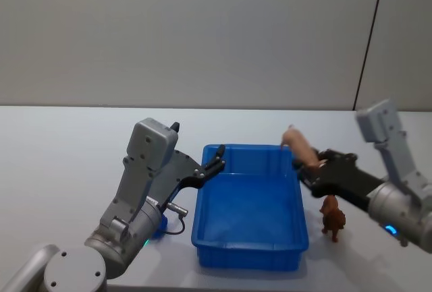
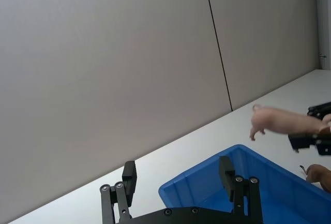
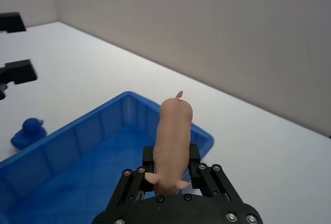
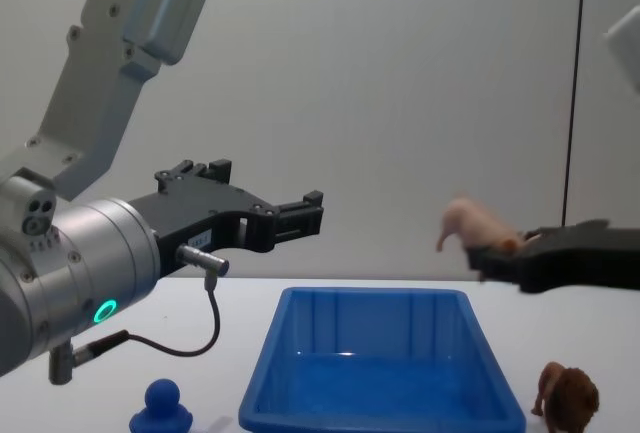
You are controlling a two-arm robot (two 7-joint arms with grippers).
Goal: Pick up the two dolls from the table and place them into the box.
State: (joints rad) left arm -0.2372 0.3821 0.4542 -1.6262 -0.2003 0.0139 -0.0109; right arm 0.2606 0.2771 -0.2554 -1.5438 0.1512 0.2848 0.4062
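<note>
My right gripper [image 1: 312, 168] is shut on the pale pink pig [image 1: 301, 148], holding it in the air over the right rim of the blue box [image 1: 250, 251]. The pig [image 3: 171, 137] sits between the fingers [image 3: 194, 158], with the box [image 3: 62, 146] below; it also shows in the chest view [image 4: 478, 225] and the left wrist view [image 2: 282, 121]. The brown lion [image 1: 332, 216] stands on the white table [image 1: 61, 164] just right of the box, also seen low at the right [image 4: 566, 399]. My left gripper [image 1: 217, 158] hangs open over the box's left rim, nothing between its fingers [image 2: 227, 173].
A small blue duck-shaped toy [image 4: 161, 405] sits on the table left of the box, under the left arm, also seen from the right wrist [image 3: 28, 133]. The box interior [image 4: 380, 383] holds nothing. A grey wall stands behind the table.
</note>
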